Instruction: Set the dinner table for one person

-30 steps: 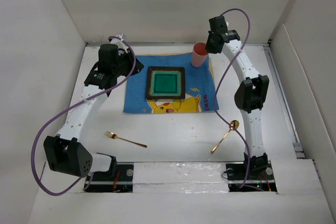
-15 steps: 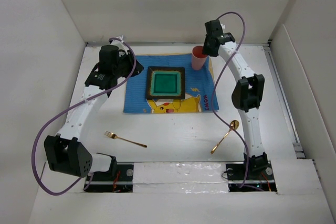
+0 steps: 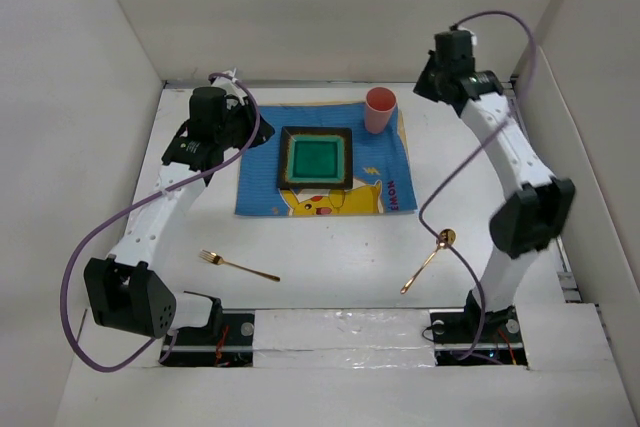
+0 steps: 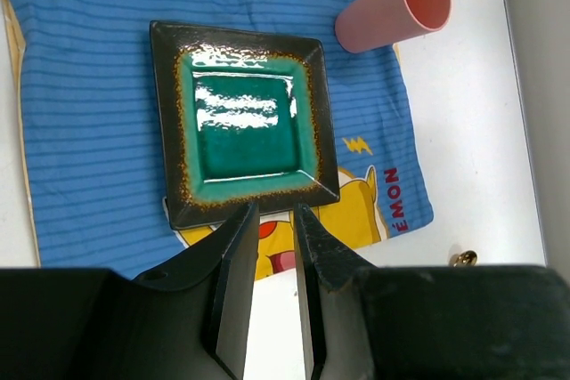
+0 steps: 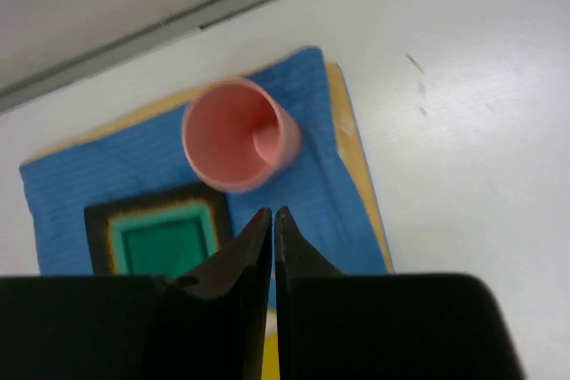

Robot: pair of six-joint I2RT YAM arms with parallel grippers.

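Blue striped cloth mat, green square glazed plate and pink plastic cup are set on the white matte desk. The gold fork and gold spoon are not yet placed. The left fingers are held slightly apart, the right fingers together, both empty.

The left arm rises from its near-left base and stretches to the far left, its wrist turned inward to the right. The left gripper slants out to the right, empty, with a narrow gap between its dark fingers. The right arm stands tall from its near-right base, elbow bent out to the right. The right gripper hangs high at the far right, its fingers pressed together on nothing.
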